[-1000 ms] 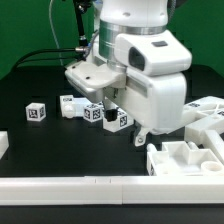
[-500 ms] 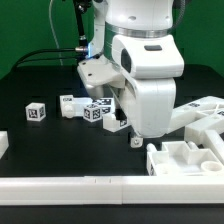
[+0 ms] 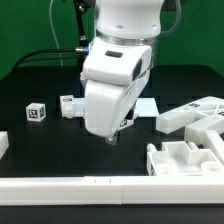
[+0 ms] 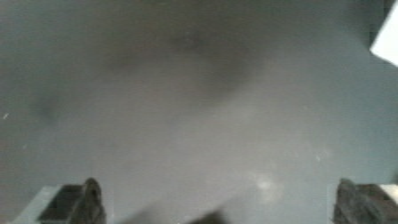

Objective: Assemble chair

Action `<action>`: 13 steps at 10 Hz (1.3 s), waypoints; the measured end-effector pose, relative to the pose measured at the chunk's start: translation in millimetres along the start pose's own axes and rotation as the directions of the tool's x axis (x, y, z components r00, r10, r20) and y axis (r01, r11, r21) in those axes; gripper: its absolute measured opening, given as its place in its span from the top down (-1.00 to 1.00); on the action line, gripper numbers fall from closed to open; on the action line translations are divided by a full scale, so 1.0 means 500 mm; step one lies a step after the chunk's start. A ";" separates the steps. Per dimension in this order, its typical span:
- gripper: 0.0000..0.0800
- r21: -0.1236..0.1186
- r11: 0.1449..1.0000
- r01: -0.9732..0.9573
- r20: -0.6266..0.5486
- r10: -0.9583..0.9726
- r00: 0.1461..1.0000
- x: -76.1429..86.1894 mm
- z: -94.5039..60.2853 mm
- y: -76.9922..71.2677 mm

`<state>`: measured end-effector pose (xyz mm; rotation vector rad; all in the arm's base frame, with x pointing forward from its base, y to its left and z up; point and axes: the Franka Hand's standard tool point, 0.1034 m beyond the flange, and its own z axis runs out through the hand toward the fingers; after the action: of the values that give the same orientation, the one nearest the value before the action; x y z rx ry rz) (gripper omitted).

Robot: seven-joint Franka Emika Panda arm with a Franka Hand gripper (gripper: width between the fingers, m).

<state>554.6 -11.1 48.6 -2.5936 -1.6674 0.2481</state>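
Observation:
The chair shows as loose glossy white parts on the black table. A small tagged cube (image 3: 37, 112) and a tagged peg piece (image 3: 68, 104) lie at the exterior view's left. A long bar part (image 3: 196, 114) and a big blocky part (image 3: 186, 157) lie at the exterior view's right. My gripper (image 3: 113, 134) hangs low over the middle of the table, its hand hiding whatever lies behind it. In the wrist view the gripper (image 4: 224, 205) is open, its fingers (image 4: 75, 203) far apart over bare dark table with nothing between them.
A long white border rail (image 3: 100, 185) runs along the front edge. A white block end (image 3: 3, 144) sits at the exterior view's far left. A flat white patch (image 3: 147, 107) shows just behind the arm, and a white corner (image 4: 386, 35) shows in the wrist view.
The arm has swung toward the exterior view's left and turned, so its hand now covers the tagged pieces in the middle that showed before. The jaws stayed wide apart.

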 end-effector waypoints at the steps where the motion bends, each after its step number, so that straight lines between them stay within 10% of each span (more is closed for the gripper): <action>1: -0.62 0.008 0.996 -0.088 -0.010 0.088 0.996 0.006 0.001 -0.004; 5: -0.62 0.069 0.912 -0.405 -0.036 0.408 0.912 -0.015 0.007 -0.001; 13: -0.62 0.183 0.451 -0.874 0.012 0.888 0.460 -0.024 0.004 -0.016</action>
<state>542.2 -19.0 48.9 -2.9882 -0.0508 0.2676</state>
